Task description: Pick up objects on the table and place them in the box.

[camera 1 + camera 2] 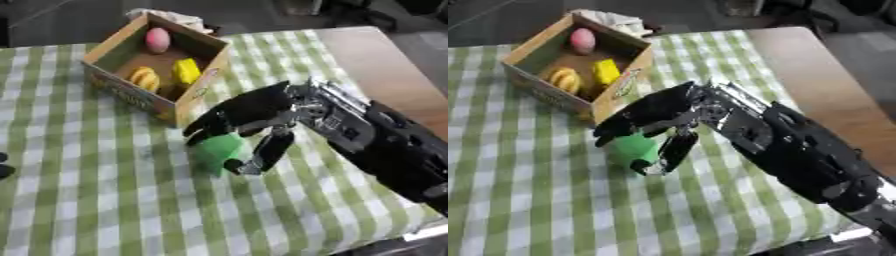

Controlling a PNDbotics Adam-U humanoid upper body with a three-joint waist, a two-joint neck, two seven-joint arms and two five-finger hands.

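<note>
The black fingers [208, 127] of the right hand [254, 112] curl over the top of a bright green, rounded plastic object [215, 150], while the thumb [267, 152] comes down along its right side, so the hand is grasping the green object between fingers and thumb. The green object sits low over the green-and-white checked tablecloth [105, 200]; whether it touches the cloth or is just lifted off it cannot be told. It lies just in front of the near corner of the box, close to it but outside it.

Behind the fingers, the silver wrist joint [328, 107] leads into the bulky black forearm [394, 145], which enters from the lower right.

The open brown cardboard box [122, 92] stands on the far left part of the cloth, turned at an angle. Inside it lie a pink egg-shaped object [157, 39] at the far end, a yellow blocky object [185, 71] near the right wall, and a yellow-orange ridged object [144, 77] just left of that. Something pale and crumpled [166, 16] shows behind the box.

At the left edge of the left eye view, dark fingertips of the left hand [4, 165] just show; their state cannot be told. Bare brown wooden tabletop [376, 60] lies to the right of the cloth.
</note>
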